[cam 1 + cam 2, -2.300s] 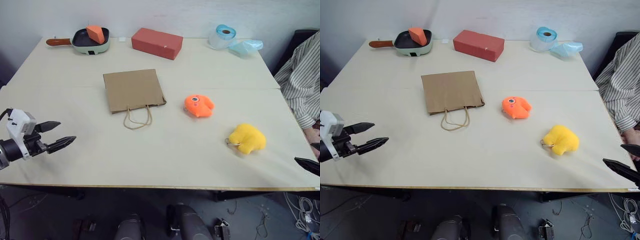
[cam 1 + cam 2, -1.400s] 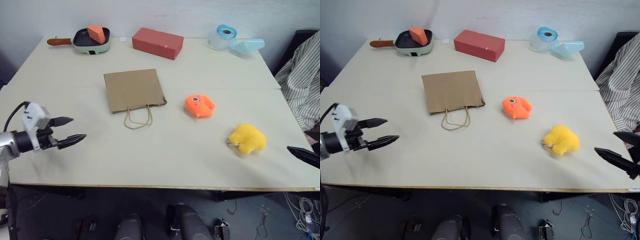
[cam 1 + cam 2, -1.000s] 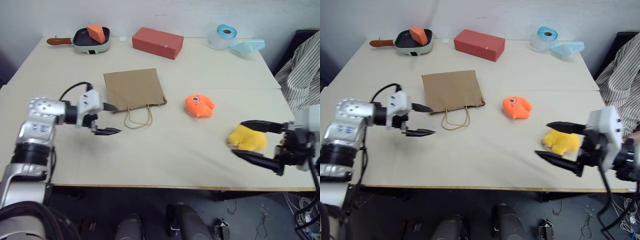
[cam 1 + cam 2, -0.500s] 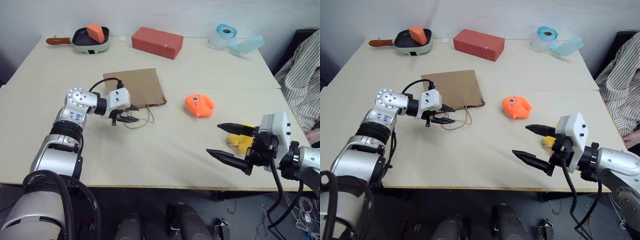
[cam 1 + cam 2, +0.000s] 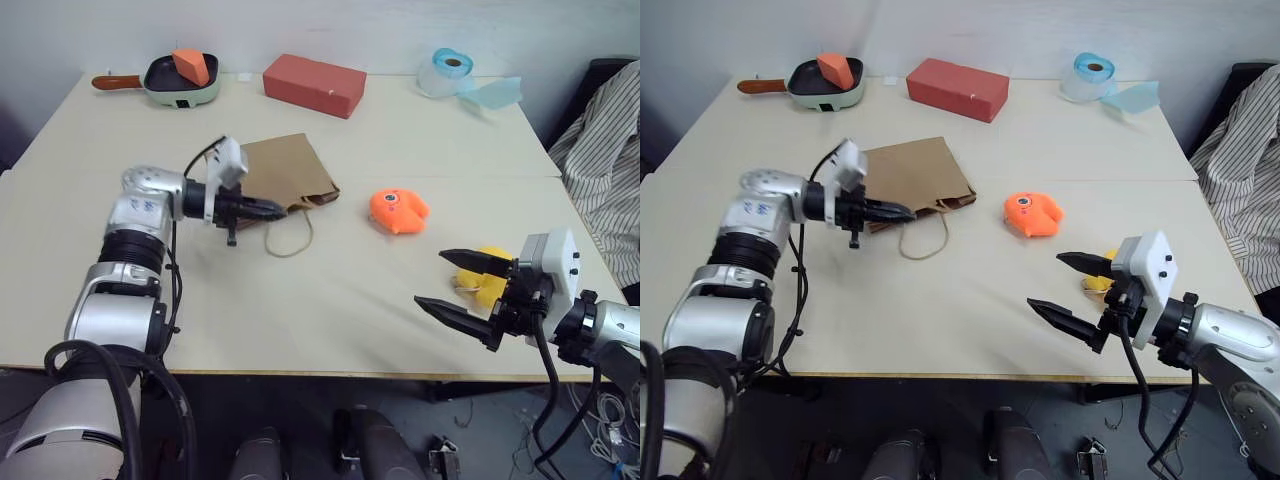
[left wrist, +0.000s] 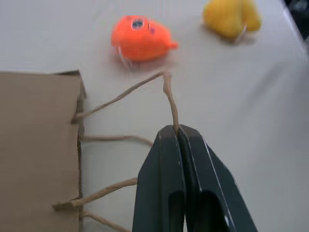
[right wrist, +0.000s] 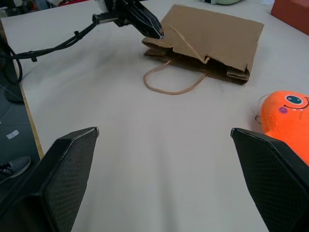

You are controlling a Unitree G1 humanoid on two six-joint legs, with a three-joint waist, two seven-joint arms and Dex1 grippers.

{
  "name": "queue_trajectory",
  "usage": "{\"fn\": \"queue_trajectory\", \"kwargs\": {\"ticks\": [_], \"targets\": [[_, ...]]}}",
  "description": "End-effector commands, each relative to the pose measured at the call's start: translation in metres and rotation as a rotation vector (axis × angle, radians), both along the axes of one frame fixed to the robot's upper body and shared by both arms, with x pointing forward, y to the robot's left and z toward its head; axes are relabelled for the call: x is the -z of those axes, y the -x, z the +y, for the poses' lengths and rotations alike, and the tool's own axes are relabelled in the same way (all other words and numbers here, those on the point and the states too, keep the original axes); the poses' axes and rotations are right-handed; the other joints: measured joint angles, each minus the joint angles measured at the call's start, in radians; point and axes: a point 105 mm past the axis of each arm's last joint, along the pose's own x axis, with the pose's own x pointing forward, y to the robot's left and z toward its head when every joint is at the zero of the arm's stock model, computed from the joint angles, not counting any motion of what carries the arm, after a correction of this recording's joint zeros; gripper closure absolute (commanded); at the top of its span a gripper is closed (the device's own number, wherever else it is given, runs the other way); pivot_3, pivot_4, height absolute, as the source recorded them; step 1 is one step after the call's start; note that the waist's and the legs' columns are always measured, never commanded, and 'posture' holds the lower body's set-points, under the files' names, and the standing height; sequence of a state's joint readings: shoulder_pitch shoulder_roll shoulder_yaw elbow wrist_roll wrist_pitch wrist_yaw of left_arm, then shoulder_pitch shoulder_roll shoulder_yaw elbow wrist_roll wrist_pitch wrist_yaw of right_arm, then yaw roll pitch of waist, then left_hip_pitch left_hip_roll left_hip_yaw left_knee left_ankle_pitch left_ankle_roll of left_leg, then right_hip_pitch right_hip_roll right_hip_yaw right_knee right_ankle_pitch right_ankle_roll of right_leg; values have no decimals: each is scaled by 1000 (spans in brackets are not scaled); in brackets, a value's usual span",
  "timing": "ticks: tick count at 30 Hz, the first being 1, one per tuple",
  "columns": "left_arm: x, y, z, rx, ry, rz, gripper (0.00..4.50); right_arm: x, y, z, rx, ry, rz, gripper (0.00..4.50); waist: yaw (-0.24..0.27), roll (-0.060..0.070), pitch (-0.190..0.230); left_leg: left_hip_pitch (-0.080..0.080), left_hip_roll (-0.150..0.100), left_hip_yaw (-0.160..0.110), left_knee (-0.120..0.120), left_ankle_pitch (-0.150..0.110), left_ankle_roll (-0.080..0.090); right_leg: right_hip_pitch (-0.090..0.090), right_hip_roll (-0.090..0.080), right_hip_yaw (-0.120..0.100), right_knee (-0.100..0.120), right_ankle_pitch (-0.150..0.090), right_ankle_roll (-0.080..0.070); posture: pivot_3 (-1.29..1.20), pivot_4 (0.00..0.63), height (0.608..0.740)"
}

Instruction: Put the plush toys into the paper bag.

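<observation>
The brown paper bag (image 5: pixel 288 168) lies flat mid-table with its mouth toward me. My left gripper (image 5: pixel 272 211) is shut on its upper cord handle (image 6: pixel 170 101), which is pulled taut and lifts the bag's top layer. The lower handle loop (image 5: pixel 287 240) rests on the table. The orange plush toy (image 5: pixel 398 211) sits to the right of the bag. Near the front right, the yellow plush toy (image 5: pixel 488 278) lies partly behind my right gripper (image 5: pixel 430 278), which hovers open and points toward the bag.
At the back stand a green pan (image 5: pixel 181 80) holding an orange wedge, a red block (image 5: pixel 314 85) and a blue tape roll (image 5: pixel 450 70). A person's striped sleeve (image 5: pixel 605 140) is at the right edge.
My left gripper has shut on the bag's handle and risen, pulling the bag's mouth up and slightly right. The right gripper has stayed almost still.
</observation>
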State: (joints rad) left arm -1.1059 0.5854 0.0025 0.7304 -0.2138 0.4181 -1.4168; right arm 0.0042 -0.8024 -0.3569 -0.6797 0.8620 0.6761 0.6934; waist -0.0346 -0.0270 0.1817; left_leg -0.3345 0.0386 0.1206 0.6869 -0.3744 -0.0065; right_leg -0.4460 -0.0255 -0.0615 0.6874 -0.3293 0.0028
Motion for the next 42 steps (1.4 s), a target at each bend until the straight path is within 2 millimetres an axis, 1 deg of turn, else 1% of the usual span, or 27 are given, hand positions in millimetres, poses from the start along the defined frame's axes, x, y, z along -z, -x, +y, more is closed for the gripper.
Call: {"fn": "queue_trajectory", "kwargs": {"ticks": [1,4,7,10,11,13,15,18,21,24,31,34,37,40,42], "targets": [[-26,22,0,1,127,61,4500,-3,2,19,-49,-31,-38,881,-1,0,0,0,0,0,0,0,0,0,0,0,0,0,0,0,150,740],[-29,42,-4,-6,174,119,4500,7,-9,36,-67,-28,-34,1960,-1,0,0,2,0,0,1,0,-1,0,0,2,1,0,0,0,150,740],[-25,57,-11,-8,184,143,4500,13,-26,55,-76,-37,-41,2954,1,0,0,0,0,-1,5,0,-1,0,0,2,1,0,0,0,150,740],[-29,63,-21,-20,262,175,4500,19,-46,81,-103,-44,-45,3936,4,0,0,0,0,-1,8,0,0,0,0,3,2,0,0,0,150,740],[-31,64,-26,-26,296,188,4500,21,-54,91,-111,-43,-45,4416,5,0,0,0,0,-1,9,0,0,0,0,3,3,0,0,0,150,740],[-35,69,-36,-21,344,202,4500,26,-65,111,-126,-31,-46,4472,5,0,0,0,0,-1,10,0,0,0,0,3,4,0,0,0,150,740],[-38,74,-44,-17,371,210,4500,31,-76,125,-124,-16,-46,4472,3,0,0,-1,0,-1,10,0,0,0,0,3,4,0,0,0,150,740],[-40,79,-48,-17,399,221,4500,40,-92,138,-92,7,-34,4472,2,0,0,-1,0,-1,9,0,0,-1,0,3,4,0,0,0,150,740],[-40,81,-47,-23,405,228,4500,50,-104,141,-54,30,-12,4472,1,0,0,-1,0,-1,9,0,0,-1,0,3,4,0,0,0,150,740],[-38,82,-45,-34,400,229,4500,57,-109,140,-45,50,14,4472,-1,0,0,-1,0,-1,9,0,0,-1,0,3,4,0,0,0,150,740],[-49,87,-45,33,470,240,4500,80,-101,144,-204,305,6,4472,-5,0,0,-1,0,-1,9,0,-1,-1,0,3,3,0,0,0,150,740],[-55,89,-45,62,505,243,4500,80,-105,149,-256,403,-59,4472,-12,0,0,-1,0,-1,9,0,-1,-1,0,3,3,0,0,0,150,740],[-61,94,-47,111,529,257,4500,75,-110,157,-303,403,-53,4472,-18,0,0,-1,0,-1,9,0,-1,-1,0,3,4,0,0,0,150,740],[-56,103,-51,153,490,257,4500,79,-114,157,-348,460,-46,4472,-23,0,0,0,0,-1,9,0,-1,-1,0,2,4,0,0,0,150,740],[-53,105,-53,154,478,259,4500,81,-116,159,-363,442,-1,4472,-23,0,0,0,0,-1,9,0,-1,-1,0,2,4,0,0,0,150,740]]}}
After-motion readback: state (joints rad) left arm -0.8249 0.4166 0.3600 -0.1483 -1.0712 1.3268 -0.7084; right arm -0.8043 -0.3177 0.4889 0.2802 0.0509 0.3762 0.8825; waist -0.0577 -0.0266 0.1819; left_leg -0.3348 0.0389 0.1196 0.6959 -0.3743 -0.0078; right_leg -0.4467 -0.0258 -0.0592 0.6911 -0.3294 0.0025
